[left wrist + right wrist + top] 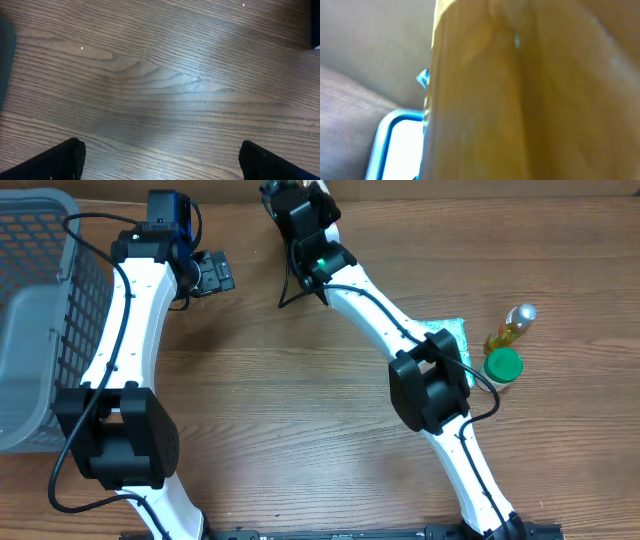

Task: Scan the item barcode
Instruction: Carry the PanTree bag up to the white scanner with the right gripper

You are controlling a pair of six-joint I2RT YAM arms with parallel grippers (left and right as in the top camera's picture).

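Two claws, left claw [216, 275] gaping wide over table [160, 75], right claw [287, 196] clamping blurred, smooth tan-yellow item [530, 90]

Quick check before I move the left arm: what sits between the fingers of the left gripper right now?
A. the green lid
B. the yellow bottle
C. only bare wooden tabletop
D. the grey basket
C: the left wrist view shows the left gripper standing open, with nothing but the bare wood of the table in the gap.
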